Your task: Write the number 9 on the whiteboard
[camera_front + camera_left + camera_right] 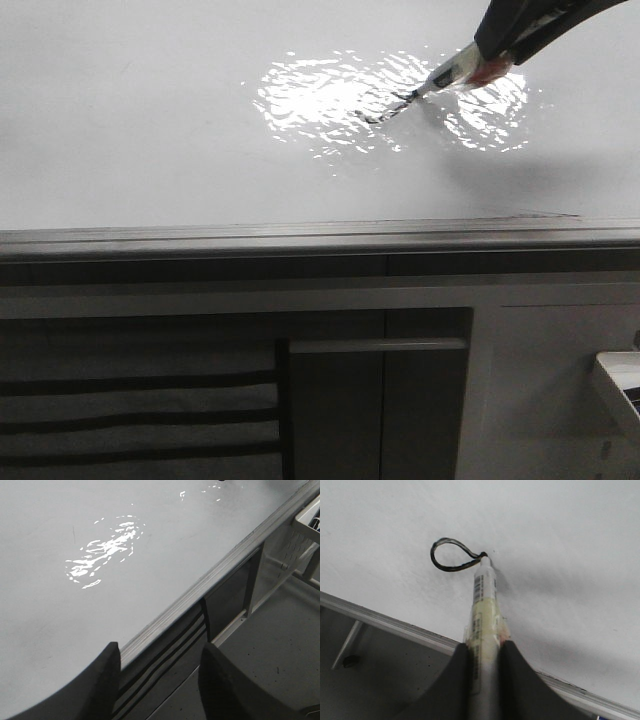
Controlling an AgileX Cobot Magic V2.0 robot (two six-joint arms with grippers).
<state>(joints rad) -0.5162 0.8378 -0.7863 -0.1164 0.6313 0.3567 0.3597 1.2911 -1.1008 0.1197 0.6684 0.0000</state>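
One black marker-drawn loop [451, 555] marks the glossy white whiteboard [150, 120] where the right gripper [482, 655] clamps a pale marker pen [484, 610], tip touching; the left gripper [160, 680] hangs apart

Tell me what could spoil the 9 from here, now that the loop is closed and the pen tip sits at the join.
1. The tail is not drawn yet. The marker tip rests where the loop closes, so lingering there may blot the join.
2. The right gripper holds the marker far back from its tip, so a slip could bend the tail.
3. In the front view the stroke lies inside the glare on the whiteboard, so judging the line there is unreliable.
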